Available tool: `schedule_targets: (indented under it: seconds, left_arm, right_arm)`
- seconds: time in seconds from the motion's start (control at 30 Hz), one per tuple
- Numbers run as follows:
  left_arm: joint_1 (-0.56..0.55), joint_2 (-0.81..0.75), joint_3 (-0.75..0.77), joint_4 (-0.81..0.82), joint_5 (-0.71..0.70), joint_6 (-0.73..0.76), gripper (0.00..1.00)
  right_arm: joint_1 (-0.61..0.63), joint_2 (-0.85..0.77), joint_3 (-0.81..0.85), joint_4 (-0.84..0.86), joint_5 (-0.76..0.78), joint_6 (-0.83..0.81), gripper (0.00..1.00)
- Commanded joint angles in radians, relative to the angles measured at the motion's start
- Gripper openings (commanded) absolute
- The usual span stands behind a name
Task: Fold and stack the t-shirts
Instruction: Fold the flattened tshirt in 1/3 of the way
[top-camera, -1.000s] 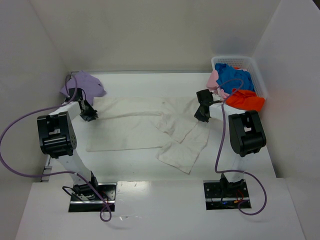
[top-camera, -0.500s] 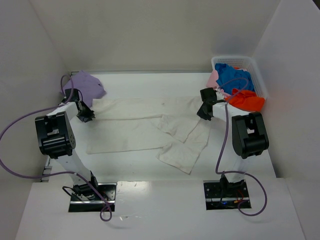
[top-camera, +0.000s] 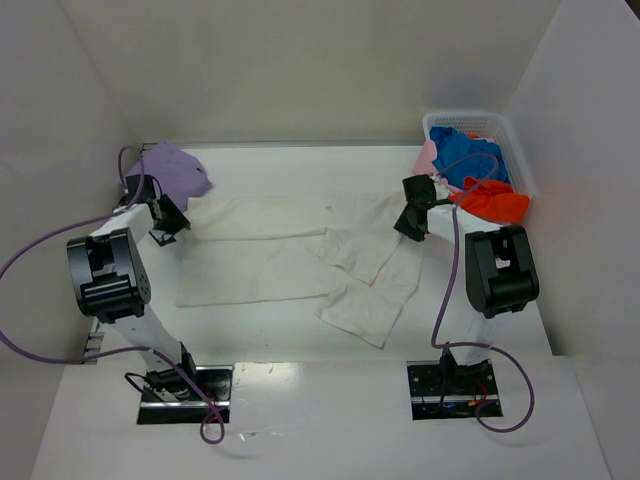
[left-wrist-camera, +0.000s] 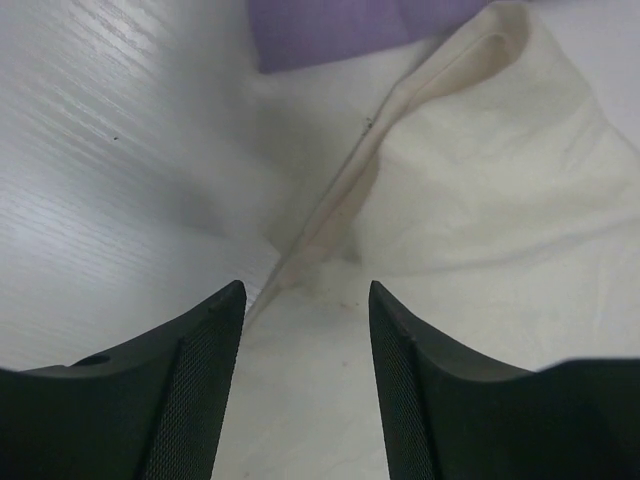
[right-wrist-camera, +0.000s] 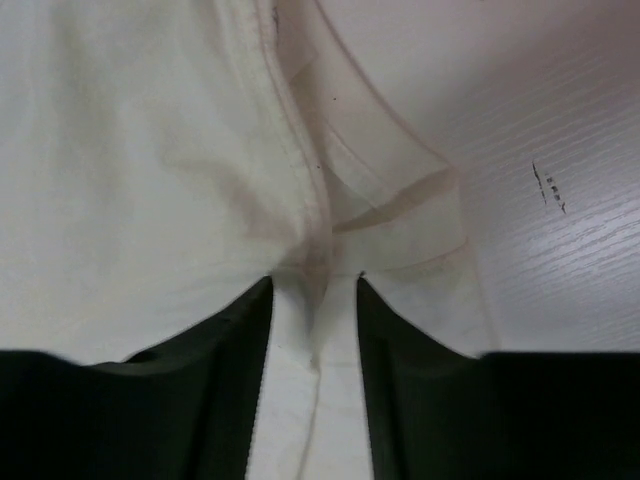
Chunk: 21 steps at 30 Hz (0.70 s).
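Table (top-camera: 300, 170): bearing 2 loose t-shirts and a basket, with both arms reaching in from 6 o'clock.
Off-white t-shirt (top-camera: 250, 250): lying spread across the middle of the table, its length running from 9 to 3 o'clock, with 2 overlapping flaps trailing toward 5 o'clock.
Left gripper (top-camera: 166, 222): sitting at the 10 o'clock corner of the off-white t-shirt. In the wrist view a rolled hem is running up between the fingers (left-wrist-camera: 200, 380), which are standing moderately apart. They are not pinching it.
Right gripper (top-camera: 410, 225): sitting at the same shirt's 2 o'clock edge, jaws narrow and open above a bunched seam of the cloth.
Lavender t-shirt (top-camera: 175, 170): lying crumpled at 10 o'clock, just beside the left gripper.
Basket (top-camera: 518, 160): standing at 2 o'clock, holding a blue t-shirt (top-camera: 465, 150). A pale pink t-shirt (top-camera: 427, 158) is hanging over its 9 o'clock rim and an orange-red t-shirt (top-camera: 495, 205) is spilling over its 6 o'clock rim.
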Motion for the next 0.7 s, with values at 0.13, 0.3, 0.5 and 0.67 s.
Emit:
schedule_targets:
  seconds: [0.13, 0.3, 0.5, 0.67]
  left_arm:
    - [0.006, -0.149, 0.051, 0.054, 0.099, 0.054, 0.64]
    - [0.006, -0.186, 0.051, 0.034, 0.127, 0.073, 0.73]
    - [0.006, -0.295, -0.053, 0.010, 0.179, 0.047, 0.88]
    - [0.006, -0.375, -0.127, 0.010, 0.179, 0.015, 0.94]
  right_arm:
    - [-0.012, -0.107, 0.021, 0.001, -0.012, -0.050, 0.77]
    - [-0.030, -0.137, 0.022, -0.041, -0.021, -0.039, 0.90]
    - [-0.030, -0.233, -0.125, -0.051, -0.083, 0.033, 1.00]
    - [-0.030, -0.380, -0.250, -0.076, -0.092, 0.140, 1.00]
